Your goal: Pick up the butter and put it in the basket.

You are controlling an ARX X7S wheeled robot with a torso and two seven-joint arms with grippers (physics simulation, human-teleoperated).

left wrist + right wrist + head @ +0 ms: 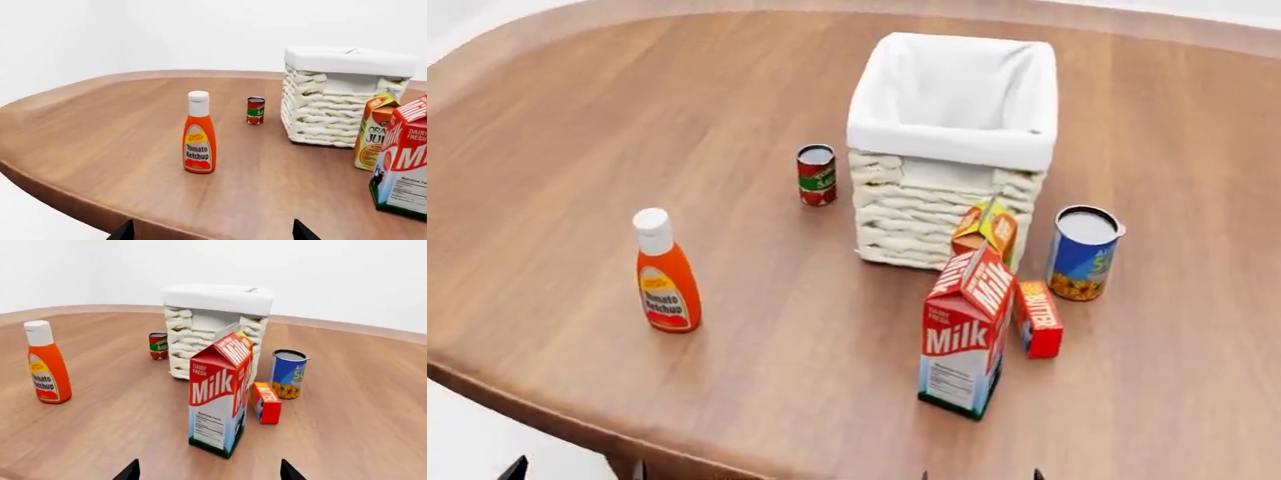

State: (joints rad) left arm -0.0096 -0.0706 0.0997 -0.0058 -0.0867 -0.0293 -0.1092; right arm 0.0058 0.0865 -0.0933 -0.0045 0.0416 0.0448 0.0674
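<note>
The butter [1038, 318] is a small red box lying on the wooden table, between the milk carton [966, 333] and a blue can [1084, 253]. In the right wrist view the butter [267, 402] lies just past the milk carton [220, 395]. The basket [928, 215] stands behind them, cream wicker with a white lining, and looks empty. The left wrist view shows the basket [320, 115] but no butter. My left gripper [577, 470] and right gripper [981, 475] hover at the table's near edge. Both the left gripper [212, 232] and the right gripper [209, 471] are open and hold nothing.
A ketchup bottle [666, 273] stands at the near left. A small tomato can [815, 174] stands left of the basket. An orange juice carton [986, 228] leans close to the basket's front. The table's curved edge [547, 400] runs along the near side.
</note>
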